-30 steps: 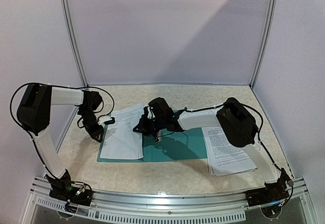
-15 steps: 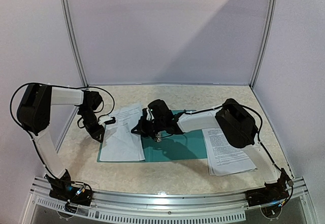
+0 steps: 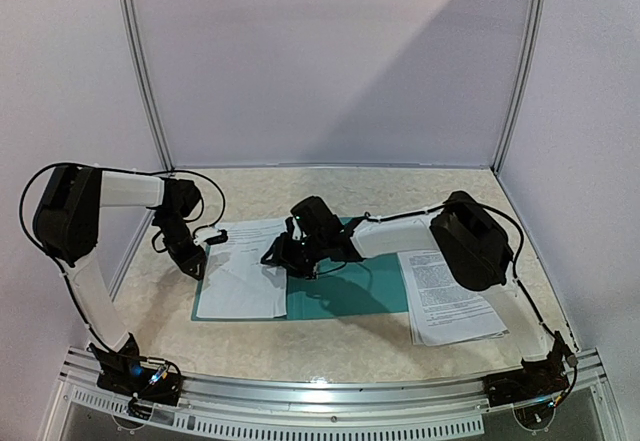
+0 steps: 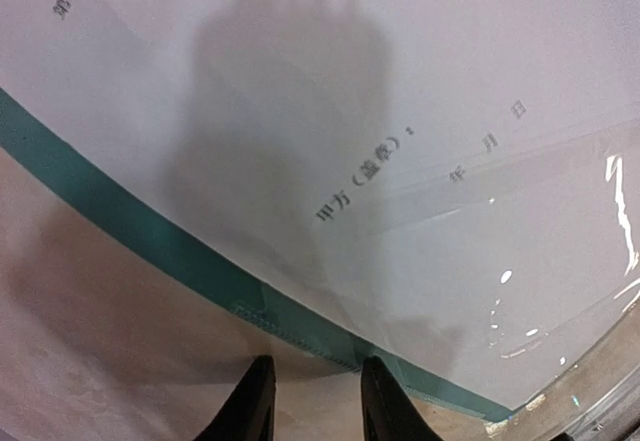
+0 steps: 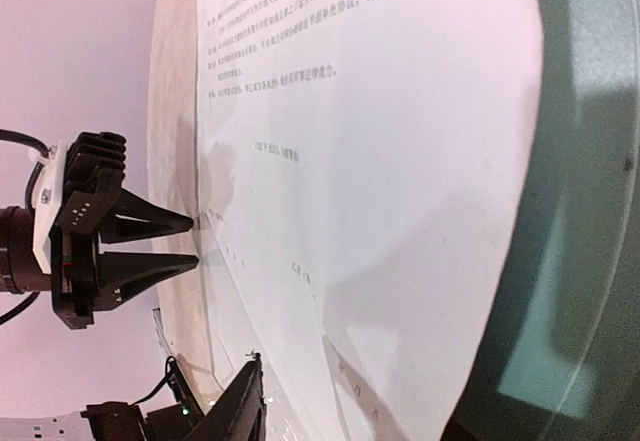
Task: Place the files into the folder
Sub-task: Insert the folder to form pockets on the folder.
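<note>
Room: pale panel walls [image 3: 330, 61] with metal uprights close off three sides of a beige speckled surface [image 3: 330, 186]. Two arms are bolted at its near edge.

Containers: one, the folder [image 3: 365, 291]. It is teal and lies open and flat around the middle of the surface.
- Left half: covered by white printed files [image 3: 240, 276], lying slightly askew. I see more than one outline but cannot count the sheets. Teal shows only as a thin border along their left and near edges.
- Right half: bare teal, partly shadowed by the right arm.
- In the left wrist view, a clear glossy layer [image 4: 545, 261] lies over part of the sheet and catches glare.

Counts: one folder and two groups of paper. The second is a loose stack [image 3: 450, 301] on the bare surface just right of the folder, not in it.

Left claw [image 5: 192, 242]: low at the folder's left edge with the tips pointing at the paper edge. The fingers are partly apart and there is nothing in the gap — bare surface shows between them in its own wrist view.

Right claw [image 3: 283, 254]: over the folder's middle, at the right edge of the placed sheets. Its wrist view shows two fingers at the bottom of the frame. The fingers are partly apart, but I cannot tell whether they hold anything.
</note>
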`<move>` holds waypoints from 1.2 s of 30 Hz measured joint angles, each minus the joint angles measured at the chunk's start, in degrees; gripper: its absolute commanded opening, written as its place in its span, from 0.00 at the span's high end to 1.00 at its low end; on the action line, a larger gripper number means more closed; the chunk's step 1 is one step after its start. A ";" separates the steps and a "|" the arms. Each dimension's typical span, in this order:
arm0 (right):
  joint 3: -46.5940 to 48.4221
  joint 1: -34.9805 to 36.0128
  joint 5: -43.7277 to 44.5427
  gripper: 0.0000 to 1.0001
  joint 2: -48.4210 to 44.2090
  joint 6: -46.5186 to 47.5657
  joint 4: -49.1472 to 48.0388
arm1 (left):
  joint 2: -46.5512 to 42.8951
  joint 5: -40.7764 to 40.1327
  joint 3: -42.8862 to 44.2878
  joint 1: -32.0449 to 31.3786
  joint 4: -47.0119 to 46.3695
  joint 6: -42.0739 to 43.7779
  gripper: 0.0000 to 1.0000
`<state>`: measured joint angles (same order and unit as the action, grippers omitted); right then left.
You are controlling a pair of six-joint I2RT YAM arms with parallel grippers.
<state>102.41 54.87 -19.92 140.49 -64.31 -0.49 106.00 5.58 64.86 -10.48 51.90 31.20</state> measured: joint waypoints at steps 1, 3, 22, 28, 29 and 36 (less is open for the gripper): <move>-0.07 0.00 0.28 0.58 -0.57 0.74 1.46 | 0.00 0.02 -0.04 0.02 -0.04 0.00 0.70; -1.01 0.00 0.79 0.60 -1.97 2.01 3.82 | -0.09 0.07 -0.15 0.04 -0.15 -0.13 0.70; -12.63 1.05 -5.03 1.00 -6.51 0.63 -0.48 | -1.27 0.61 -1.68 0.17 -1.18 -1.99 0.72; -13.25 1.11 -5.11 1.00 -6.49 -1.77 -2.86 | -1.22 2.47 -1.68 0.15 -0.66 -1.97 0.73; -13.25 1.16 -5.14 1.00 -6.49 -2.14 -3.19 | -1.22 2.73 -1.68 0.15 -0.61 -1.97 0.73; -13.27 1.70 -5.29 1.00 -6.45 -3.15 -4.74 | -1.09 3.41 -1.62 0.15 -0.37 -1.97 0.73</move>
<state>89.14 56.58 -25.21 134.04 -67.46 -5.23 104.90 8.99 63.24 -10.33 51.53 29.23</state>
